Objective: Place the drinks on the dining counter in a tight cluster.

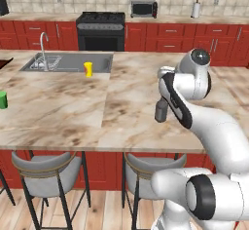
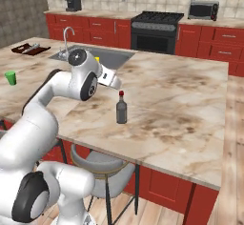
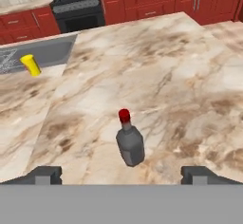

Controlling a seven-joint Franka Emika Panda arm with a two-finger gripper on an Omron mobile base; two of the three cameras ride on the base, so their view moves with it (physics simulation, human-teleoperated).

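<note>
We see the small grey glass bottle with a red cap (image 3: 129, 144) standing upright on the beige-brown marbled dining counter (image 2: 190, 100), near its front edge above a grey round-seated stool (image 2: 102, 167); its contents and any label are unreadable. It sits between and ahead of our wide-spread, empty claw (image 3: 121, 174). Farther off, a small yellow cup (image 3: 31, 64) stands by the steel sink (image 1: 68, 62).

Beige-brown marbled stone with a smooth, faintly glossy finish is being shown by the dining counter (image 3: 156, 66). Grey glass under a red cap is being displayed by the bottle (image 3: 129, 144). Brushed metal is being seen in the sink (image 1: 68, 62).
</note>
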